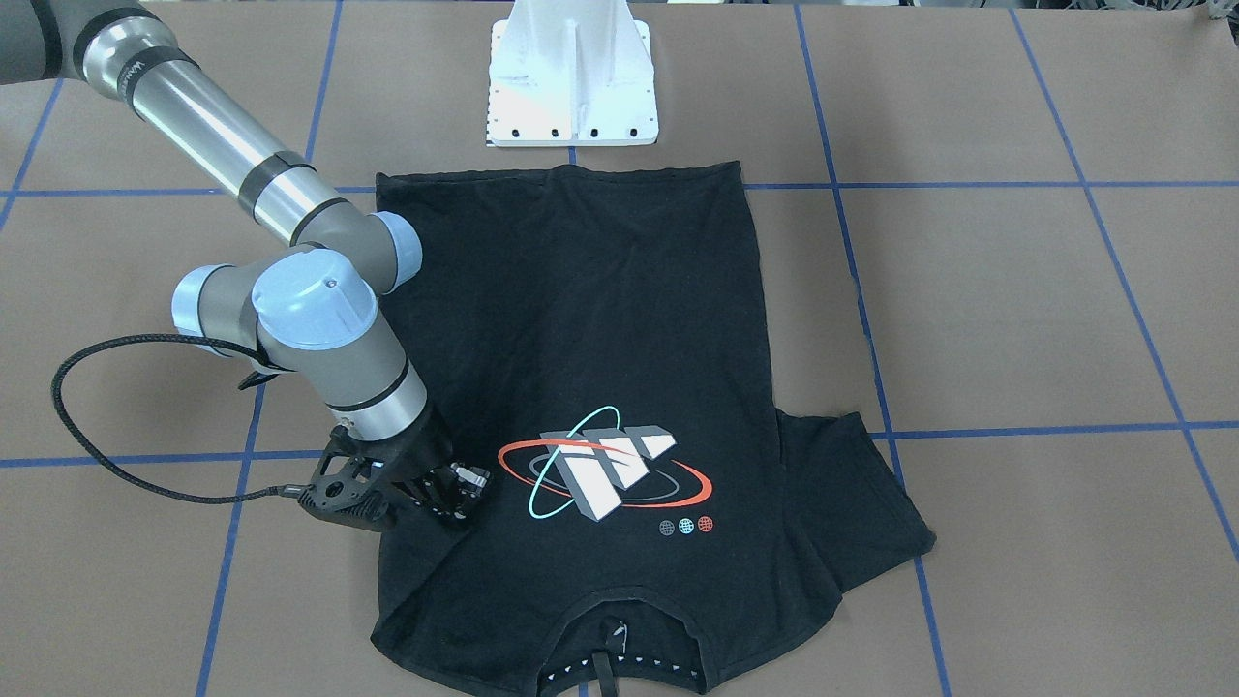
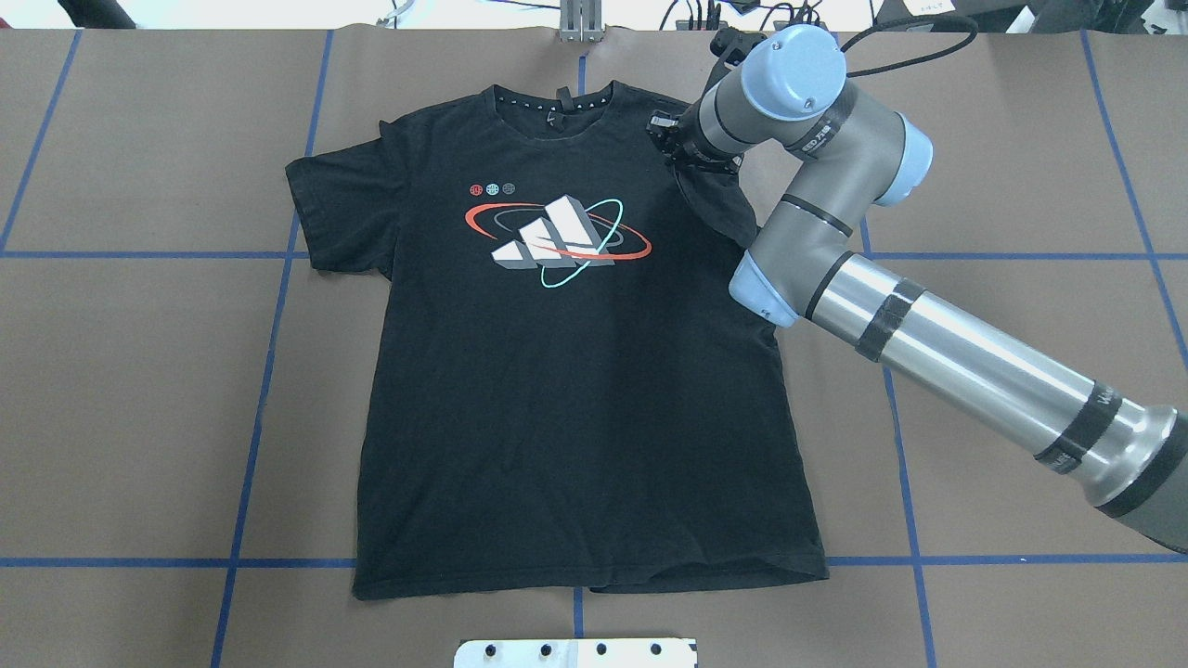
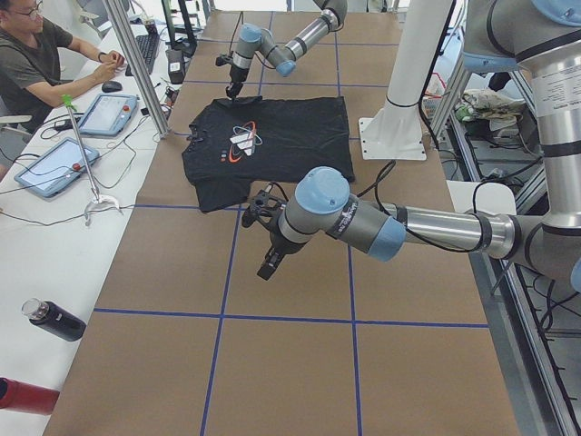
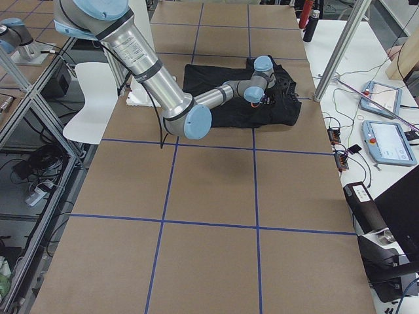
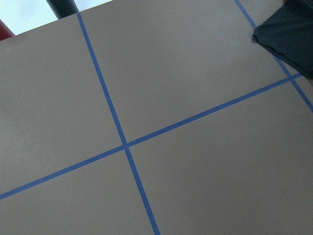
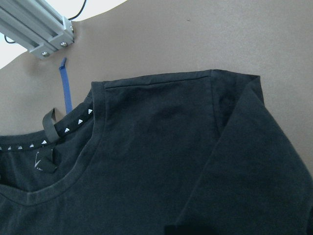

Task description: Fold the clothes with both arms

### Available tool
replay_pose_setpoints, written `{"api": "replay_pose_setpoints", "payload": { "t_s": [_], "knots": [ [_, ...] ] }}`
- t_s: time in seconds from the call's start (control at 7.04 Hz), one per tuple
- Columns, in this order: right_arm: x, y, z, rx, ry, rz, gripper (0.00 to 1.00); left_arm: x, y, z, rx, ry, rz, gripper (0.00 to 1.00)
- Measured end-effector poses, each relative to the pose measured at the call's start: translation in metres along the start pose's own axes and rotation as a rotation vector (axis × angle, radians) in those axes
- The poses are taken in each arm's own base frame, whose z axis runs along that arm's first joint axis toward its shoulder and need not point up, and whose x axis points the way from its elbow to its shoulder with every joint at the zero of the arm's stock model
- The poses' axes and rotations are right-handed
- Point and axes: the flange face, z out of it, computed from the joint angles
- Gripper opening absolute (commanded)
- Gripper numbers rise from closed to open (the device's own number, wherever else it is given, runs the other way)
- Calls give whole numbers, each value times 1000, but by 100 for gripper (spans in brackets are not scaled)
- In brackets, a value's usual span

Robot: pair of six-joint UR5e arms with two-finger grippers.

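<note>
You were on the 1st fold, I'd judge: T-shirt point(image 1: 581, 319) lay flat, print up, mid-frame on the blue-taped brown table point(image 1: 1016, 310), right gripper point(image 1: 463, 489) was at its shoulder lower left in the front view, left gripper point(image 3: 270, 268) hung off-cloth, can't tell either's grip, so next you needed the left arm brought in, w/ an operator point(image 3: 36, 59) at a desk upper left in the left-side view.

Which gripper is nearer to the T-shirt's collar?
Right. The right gripper is at the shoulder beside the collar; the left gripper hangs over the table, off the T-shirt.
</note>
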Motion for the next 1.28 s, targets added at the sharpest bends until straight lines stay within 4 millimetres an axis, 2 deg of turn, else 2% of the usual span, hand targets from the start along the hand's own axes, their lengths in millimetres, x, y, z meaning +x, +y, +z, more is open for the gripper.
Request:
{"api": "replay_pose_setpoints", "payload": {
  "t_s": [0.14,0.28,0.43,0.57,0.71,0.85,0.99,1.14,1.28],
  "knots": [
    [-9,8,9,15,10,-6,99,2,0,0,1,18,-2,100],
    [-13,13,14,27,15,-11,100,2,-4,2,2,32,-24,99],
    [-15,16,16,36,16,-15,100,1,-16,5,7,44,-71,99],
    [-19,18,10,39,1,-17,100,9,-43,11,13,59,-104,99],
    [-20,22,-4,34,-30,-21,100,25,-78,25,9,83,-116,99],
    [-8,30,-26,12,-66,-27,100,44,-114,43,-1,110,-114,99],
    [16,40,-51,-26,-100,-34,100,62,-145,65,-20,134,-114,96],
    [44,50,-78,-61,-126,-40,100,77,-173,89,-35,138,-115,85],
    [74,61,-107,-83,-148,-47,100,86,-202,121,-40,131,-104,77]
  ]
}}
